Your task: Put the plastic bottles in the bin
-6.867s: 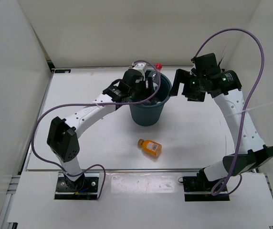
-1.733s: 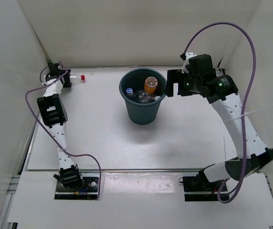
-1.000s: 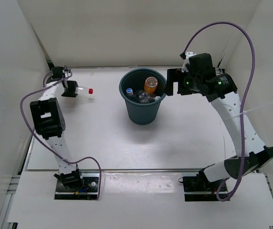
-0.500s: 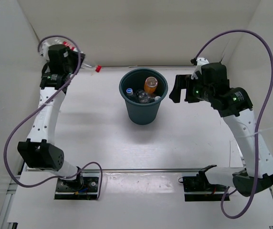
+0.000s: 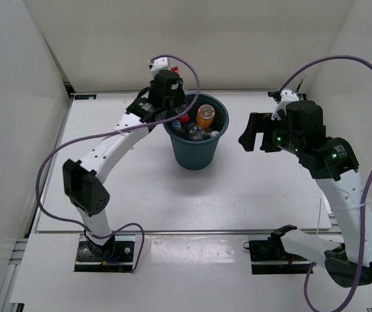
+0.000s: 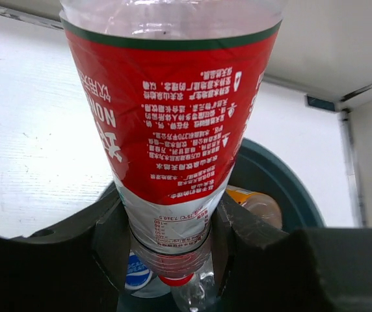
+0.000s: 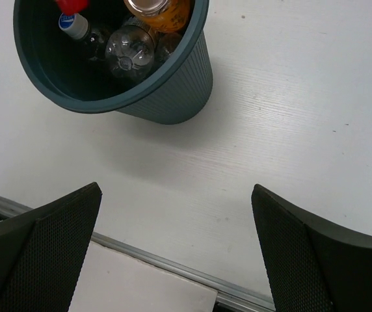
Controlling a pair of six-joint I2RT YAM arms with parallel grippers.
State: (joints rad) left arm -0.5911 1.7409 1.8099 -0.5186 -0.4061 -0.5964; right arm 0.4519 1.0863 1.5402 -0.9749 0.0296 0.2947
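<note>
Several bottles crowd the bin under the left hand's red-labelled bottle.

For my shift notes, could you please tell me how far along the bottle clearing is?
Done: the orange bottle, a blue-capped bottle and a clear bottle lie in the bin. In hand: the left gripper grips the red-label bottle, cap down, above the bin. Left: releasing it.
</note>
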